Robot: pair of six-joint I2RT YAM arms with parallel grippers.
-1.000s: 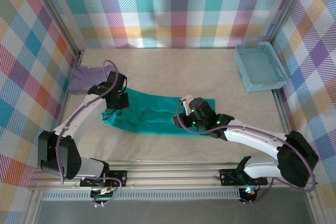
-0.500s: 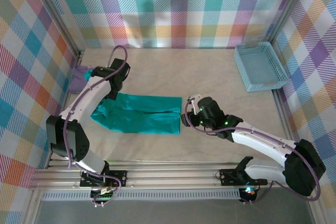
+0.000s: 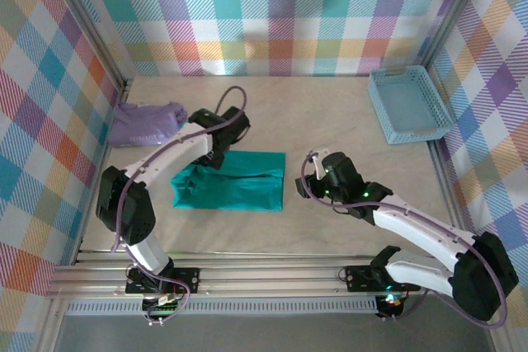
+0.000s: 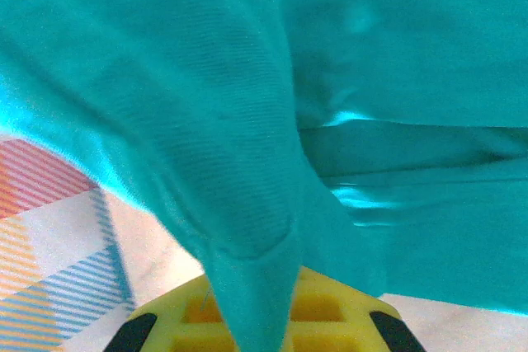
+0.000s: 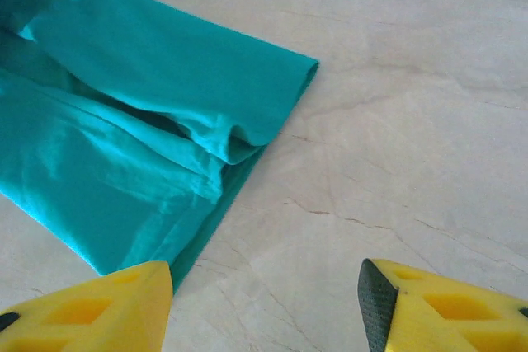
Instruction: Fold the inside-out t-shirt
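The teal t-shirt lies as a folded rectangle on the table's middle. My left gripper hangs over the shirt's top left part, shut on a pinch of its cloth. In the left wrist view a fold of the t-shirt rises out of my left gripper, and the rest of the shirt lies below it. My right gripper stands open just right of the shirt's right edge. In the right wrist view my right gripper holds nothing over bare table, and the t-shirt lies to the upper left.
A pale lavender bag lies bunched at the table's far left. A light blue basket stands at the back right. The checked walls close in the table on three sides.
My left gripper has swung right with the shirt's left end, laying it over the rest, so the shirt is shorter. My right gripper has drawn slightly right, off the shirt.
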